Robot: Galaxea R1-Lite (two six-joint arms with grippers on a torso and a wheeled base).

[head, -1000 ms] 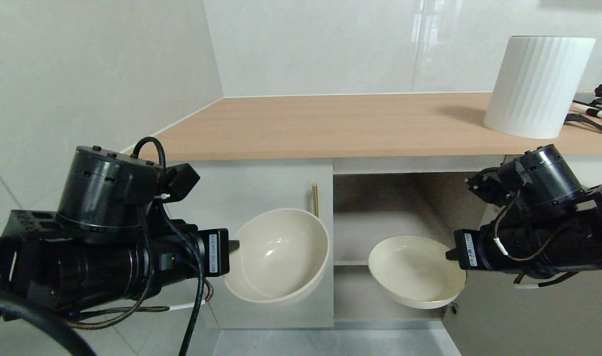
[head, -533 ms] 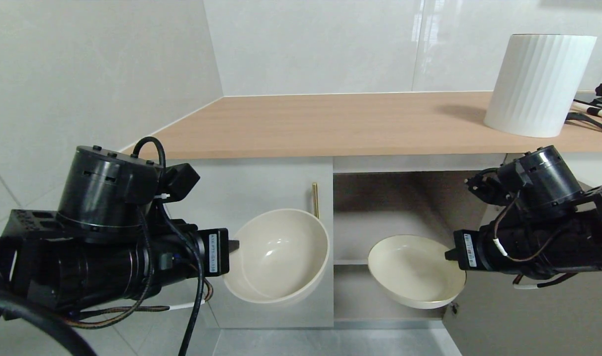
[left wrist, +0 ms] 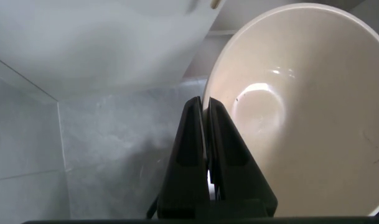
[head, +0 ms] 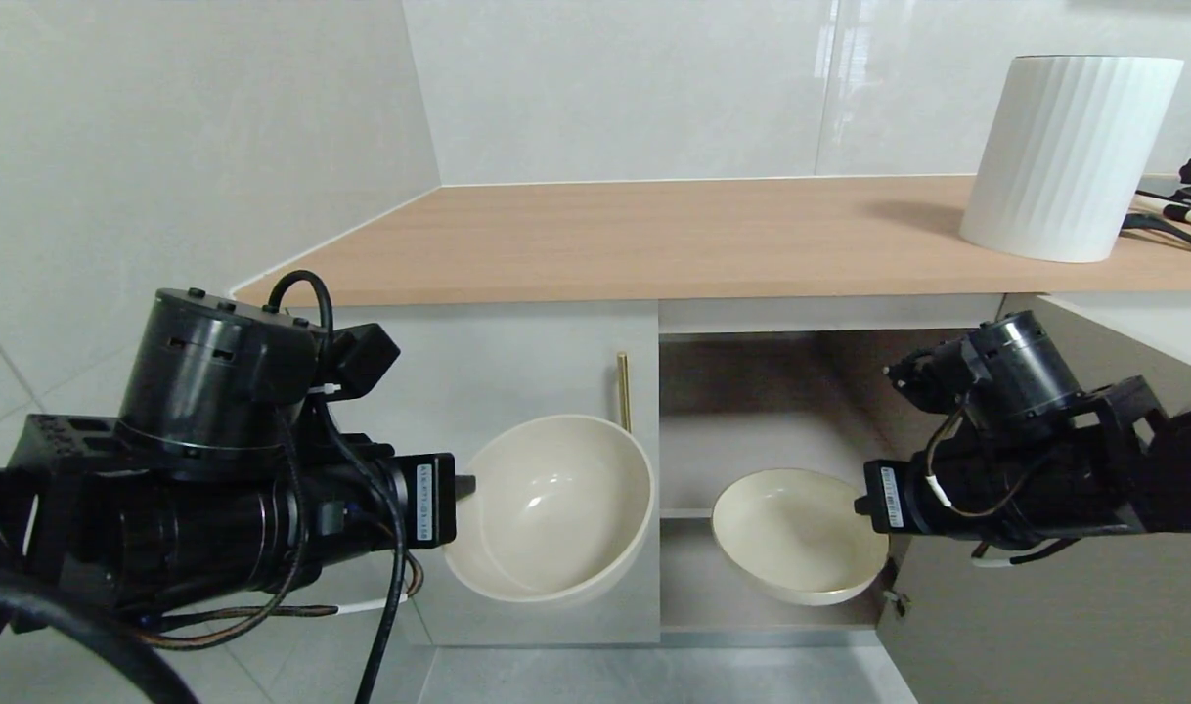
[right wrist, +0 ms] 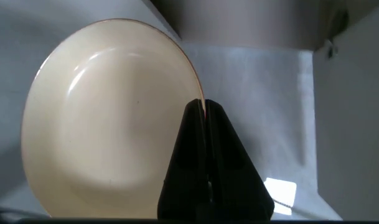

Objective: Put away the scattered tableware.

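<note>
Cabinet (head: 752, 391) open; left pincer (head: 468, 484) grips cream bowl (head: 556, 508), right pincer (head: 861, 504) seemingly shallower bowl (head: 796, 533).

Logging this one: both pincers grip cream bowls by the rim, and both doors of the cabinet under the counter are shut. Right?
Not quite. Only the left door is shut; the right compartment stands open, as the head view shows. The rest holds: the left pincer grips the left bowl and the right pincer the right bowl, each by the rim.
</note>
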